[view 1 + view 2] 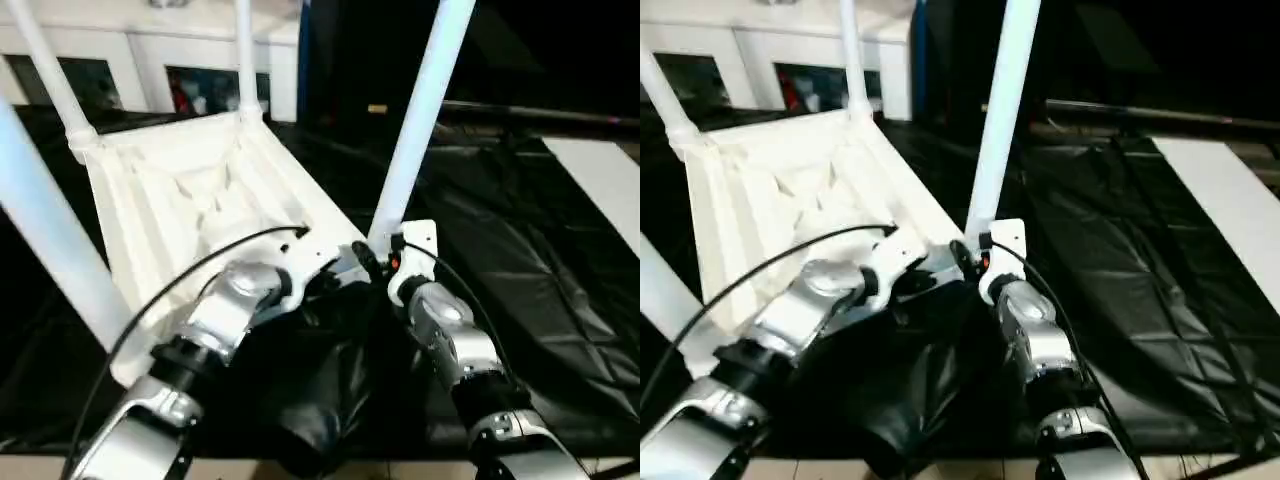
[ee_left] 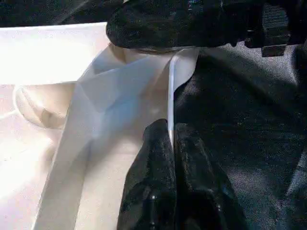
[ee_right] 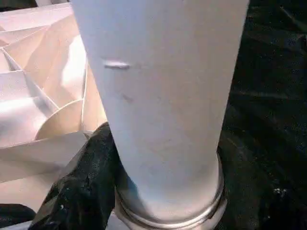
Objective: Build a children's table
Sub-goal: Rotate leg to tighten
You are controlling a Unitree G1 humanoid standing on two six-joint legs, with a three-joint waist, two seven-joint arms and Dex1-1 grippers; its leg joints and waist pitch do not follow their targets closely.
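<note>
**Inverted table top, legs seated in corner sockets**

The white plastic table top (image 1: 190, 200) lies ribbed side up on black sheeting (image 1: 520, 260). Smooth tapered legs stand in its round sockets, the nearest leg (image 1: 415, 120) upright. The left gripper (image 2: 171, 163) is clenched on the top's thin rim. The right gripper (image 3: 91, 191) touches that leg's base; its grip cannot be told.

Both silver forearms forward, left gripper (image 2: 171, 143) jaws pinched, right gripper (image 1: 385, 262) beside.

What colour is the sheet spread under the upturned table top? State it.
Black; the sheet shows best in the right eye view, beside the white table top.
</note>
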